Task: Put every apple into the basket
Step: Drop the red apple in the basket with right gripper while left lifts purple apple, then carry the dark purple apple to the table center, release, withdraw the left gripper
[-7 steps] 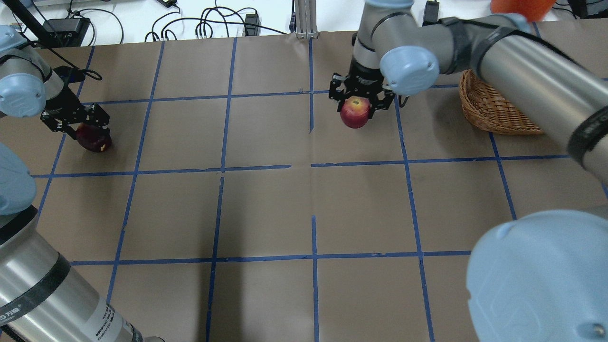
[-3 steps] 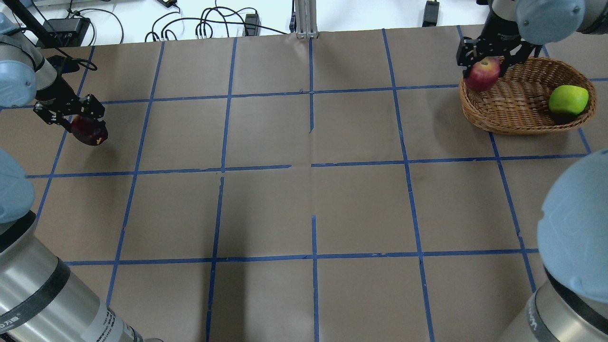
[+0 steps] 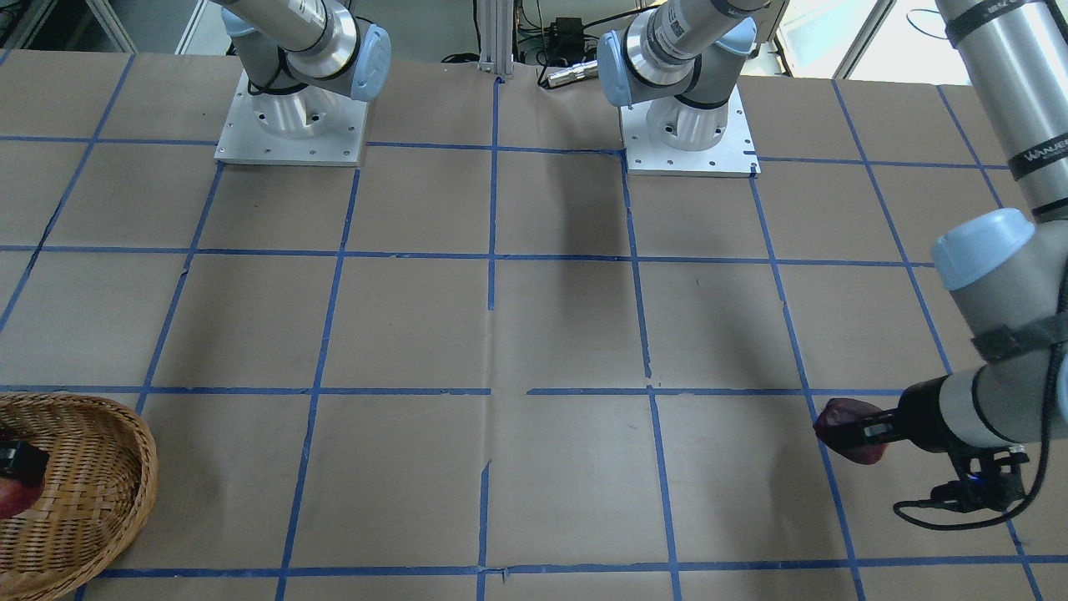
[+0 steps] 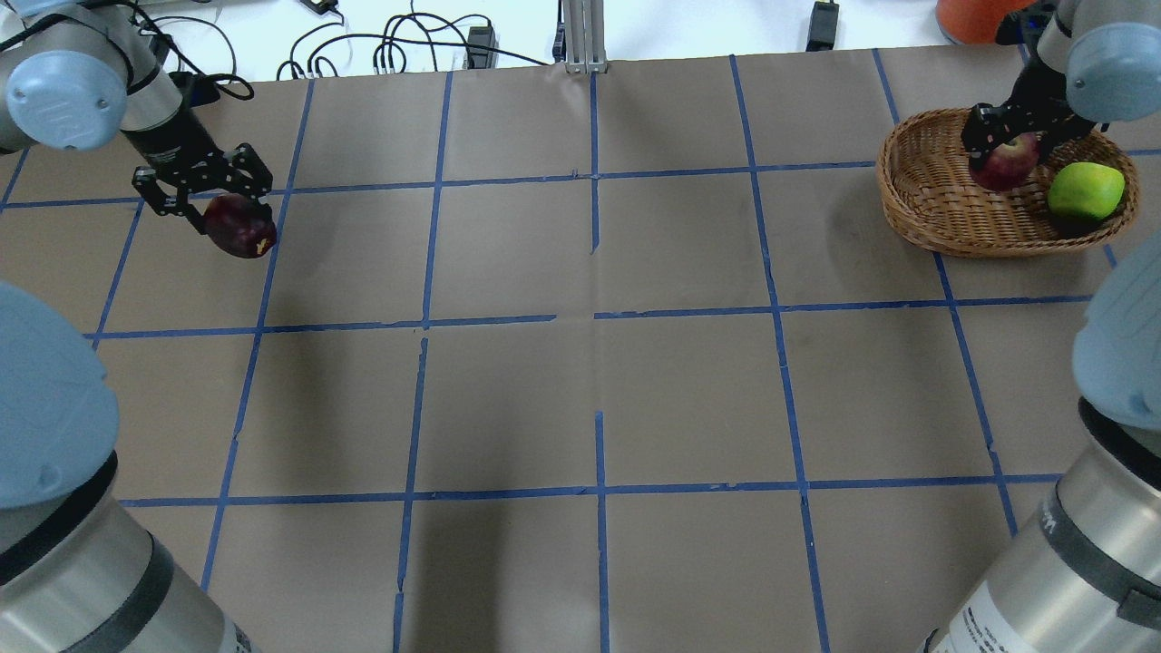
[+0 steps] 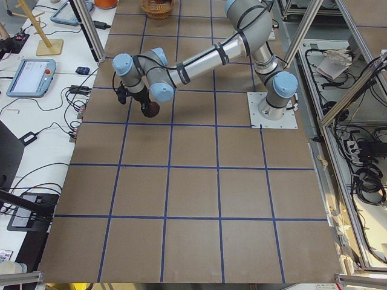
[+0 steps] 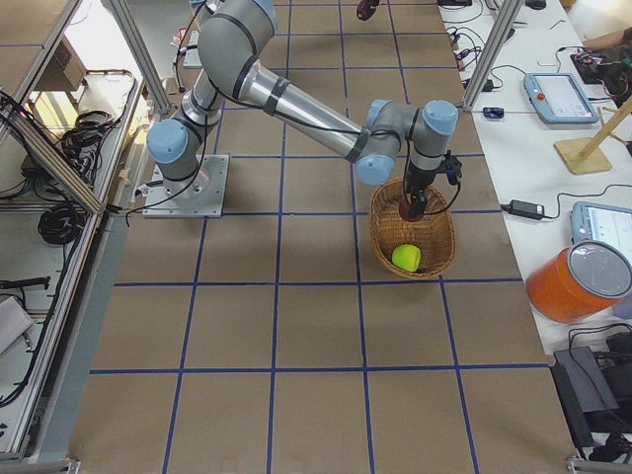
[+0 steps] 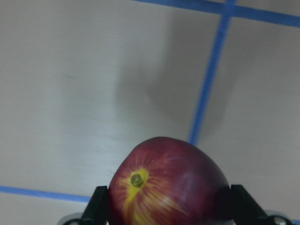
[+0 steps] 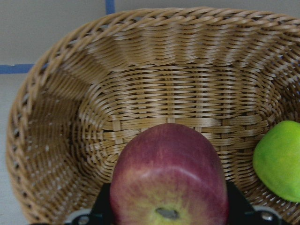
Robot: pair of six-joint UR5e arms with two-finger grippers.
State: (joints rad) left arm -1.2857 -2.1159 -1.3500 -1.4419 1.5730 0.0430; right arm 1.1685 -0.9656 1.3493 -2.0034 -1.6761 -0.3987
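Observation:
My left gripper point(image 4: 234, 216) is shut on the dark maroon apple point(image 4: 241, 229) and holds it above the table at the far left; the apple also shows in the left wrist view point(image 7: 168, 185) and the front view point(image 3: 849, 430). My right gripper point(image 4: 1007, 152) is shut on the red apple point(image 4: 1005, 165) and holds it over the inside of the wicker basket point(image 4: 925, 209) at the far right. The right wrist view shows that apple point(image 8: 168, 180) above the basket floor point(image 8: 154, 93). The yellow-green apple point(image 4: 1085, 190) lies in the basket's right end.
Blue tape lines grid the brown table. Cables and power bricks point(image 4: 399, 50) lie past the far edge beside a metal post point(image 4: 580, 36). An orange object point(image 4: 975, 18) stands beyond the basket. The arms' base plates point(image 3: 688, 138) sit at the robot's side.
My right gripper carried the red apple from the table's middle rightward to over the basket's inside. My left gripper lifted the maroon apple and moved it right and farther away.

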